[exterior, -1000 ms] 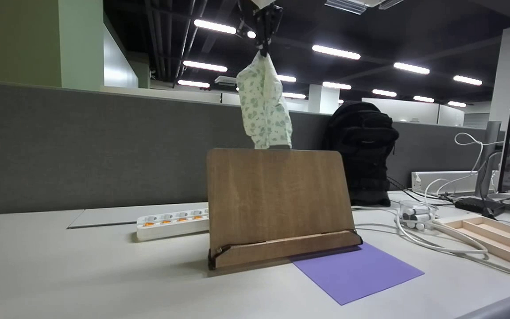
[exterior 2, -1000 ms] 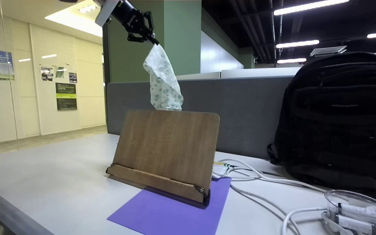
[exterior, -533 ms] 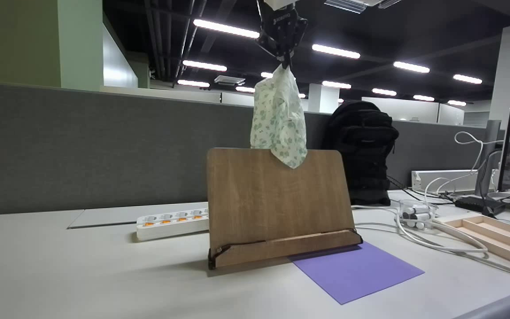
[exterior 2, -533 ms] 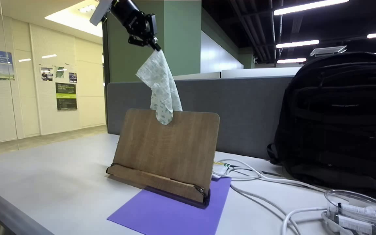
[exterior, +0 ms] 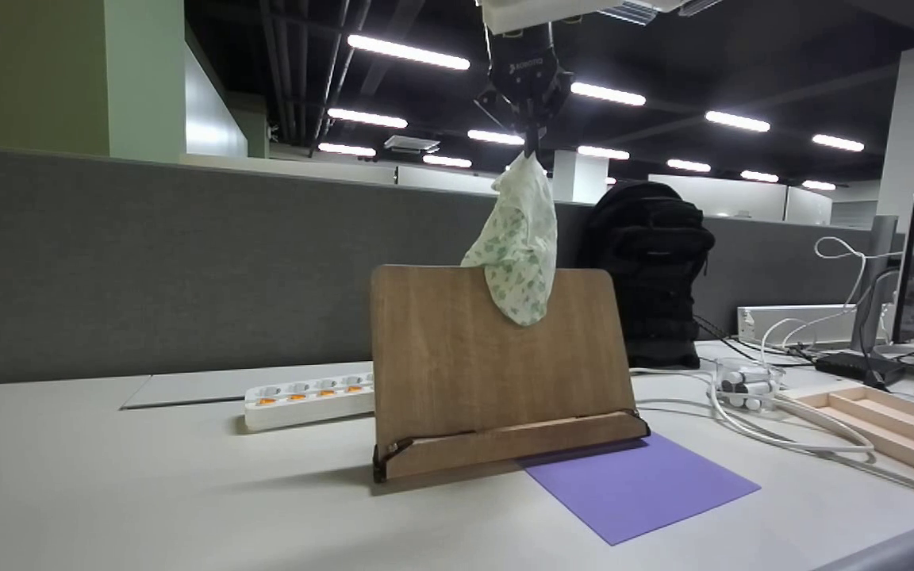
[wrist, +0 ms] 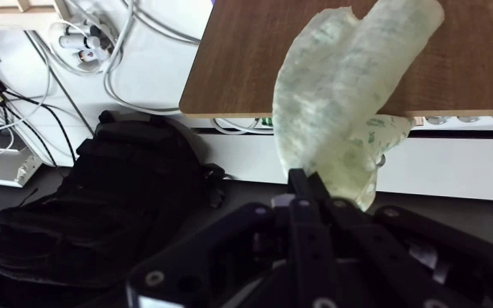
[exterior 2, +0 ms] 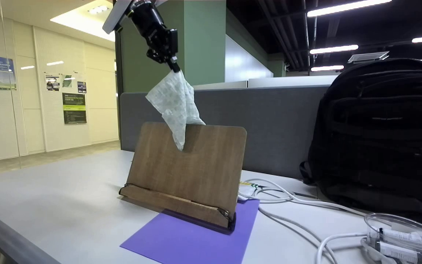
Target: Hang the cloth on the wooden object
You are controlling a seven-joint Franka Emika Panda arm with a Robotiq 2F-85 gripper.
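A pale cloth with green leaf prints (exterior: 522,246) hangs from my gripper (exterior: 532,151), which is shut on its top end. The cloth also shows in an exterior view (exterior 2: 174,101) and in the wrist view (wrist: 336,85). The wooden board stand (exterior: 457,357) leans back on the table, with a ledge at its foot; it also shows in the wrist view (wrist: 238,60). My gripper is above the board's top edge. One lower corner of the cloth hangs in front of the board's face. Another part passes behind the top edge, its lower end hidden in both exterior views.
A black backpack (exterior: 647,270) stands behind the board by the grey partition (exterior: 187,270). A purple sheet (exterior 2: 196,242) lies partly under the stand. A white strip with orange marks (exterior: 306,403) lies behind it. White cables (exterior 2: 291,220) and a clear dish of vials (exterior 2: 403,238) are beside.
My gripper has come down and forward with the cloth. The cloth's lower corner, behind the board's top edge a second ago, now hangs over its front face. The board has not moved.
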